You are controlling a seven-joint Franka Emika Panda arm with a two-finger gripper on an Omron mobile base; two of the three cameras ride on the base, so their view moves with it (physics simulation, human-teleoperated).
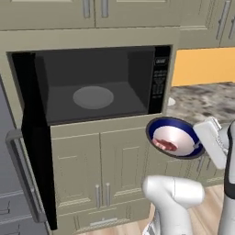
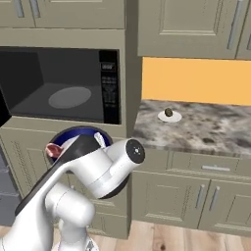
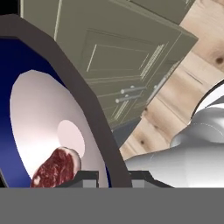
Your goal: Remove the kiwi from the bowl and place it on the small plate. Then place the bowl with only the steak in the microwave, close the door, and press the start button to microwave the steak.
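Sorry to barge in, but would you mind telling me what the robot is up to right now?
The arm's hand is shut on the rim of the bowl and holds it in the air, tilted, in front of the cabinets below and right of the microwave. The steak lies alone inside the bowl. The kiwi already sits on the small plate on the counter. The door is swung open, and the turntable is bare, so the bowl has not gone in yet.
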